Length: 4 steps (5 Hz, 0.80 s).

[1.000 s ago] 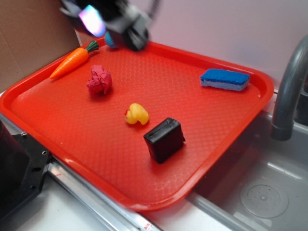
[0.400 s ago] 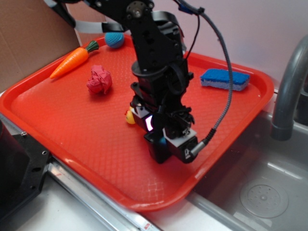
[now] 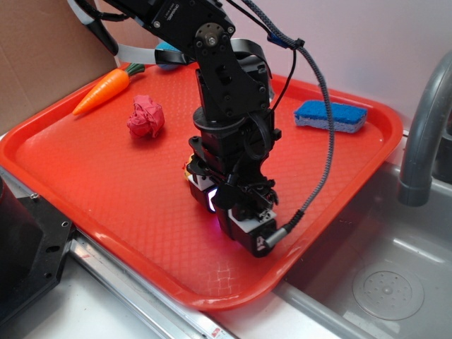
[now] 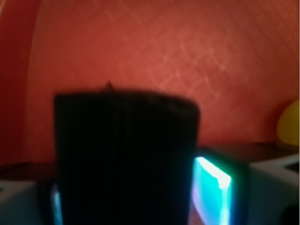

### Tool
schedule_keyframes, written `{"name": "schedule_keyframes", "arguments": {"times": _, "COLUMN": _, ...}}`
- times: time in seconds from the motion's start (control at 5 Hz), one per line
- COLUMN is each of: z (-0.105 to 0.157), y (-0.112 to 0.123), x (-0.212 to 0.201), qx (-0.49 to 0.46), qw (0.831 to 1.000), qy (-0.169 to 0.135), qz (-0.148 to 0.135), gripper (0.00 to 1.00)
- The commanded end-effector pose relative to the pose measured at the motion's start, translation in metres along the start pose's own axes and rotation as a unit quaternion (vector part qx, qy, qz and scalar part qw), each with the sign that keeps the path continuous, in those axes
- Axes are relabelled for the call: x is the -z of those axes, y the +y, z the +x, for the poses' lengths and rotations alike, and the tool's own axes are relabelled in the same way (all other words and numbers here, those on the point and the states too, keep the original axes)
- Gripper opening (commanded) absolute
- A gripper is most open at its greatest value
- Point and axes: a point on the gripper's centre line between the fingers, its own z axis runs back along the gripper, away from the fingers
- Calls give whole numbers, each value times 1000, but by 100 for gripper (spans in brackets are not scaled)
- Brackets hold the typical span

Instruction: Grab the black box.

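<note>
**Gripper Brought Down Over Black Box on Red Tray**

Nearest the wrist camera, the black box is seen filling the lower middle of the blurred view, flanked low on either side by the glowing pads of the gripper; one lit fingertip is shown just beside the box's right edge. A sliver of the yellow duck is caught just beside the box at the far right of that view. From the exterior camera the box itself is hidden beneath the gripper, which is lowered close to the red tray near its front rim. The jaws are judged to straddle the box, but whether they are already pressed against its sides cannot be told from these views.

Farther back from the box, a crumpled red ball is seen well apart to the left, and beyond it an orange toy carrot near the tray's back-left rim. A blue sponge is set near the far right rim, well apart from the box, and a blue ball is partly hidden behind the arm at the back.

The approach is judged complete; a firm closing on the box and a lift are taken to be what remains
</note>
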Motion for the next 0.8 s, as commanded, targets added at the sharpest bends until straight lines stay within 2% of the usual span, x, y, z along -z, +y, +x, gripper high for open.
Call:
{"name": "schedule_keyframes", "arguments": {"times": 0.0, "z": 2, "y": 37, "x": -114, "qx": -18, "qw": 991, "qy": -134, "qz": 9, "gripper": 0}}
{"name": "schedule_keyframes", "arguments": {"times": 0.2, "z": -21, "y": 81, "x": -165, "qx": -81, "qw": 981, "qy": -178, "qz": 4, "gripper": 0}}
{"name": "schedule_keyframes", "arguments": {"times": 0.4, "z": -45, "y": 107, "x": -199, "qx": -163, "qw": 975, "qy": -153, "qz": -3, "gripper": 0}}
{"name": "schedule_keyframes", "arguments": {"times": 0.6, "z": -56, "y": 123, "x": -199, "qx": -193, "qw": 969, "qy": -153, "qz": -25, "gripper": 0}}
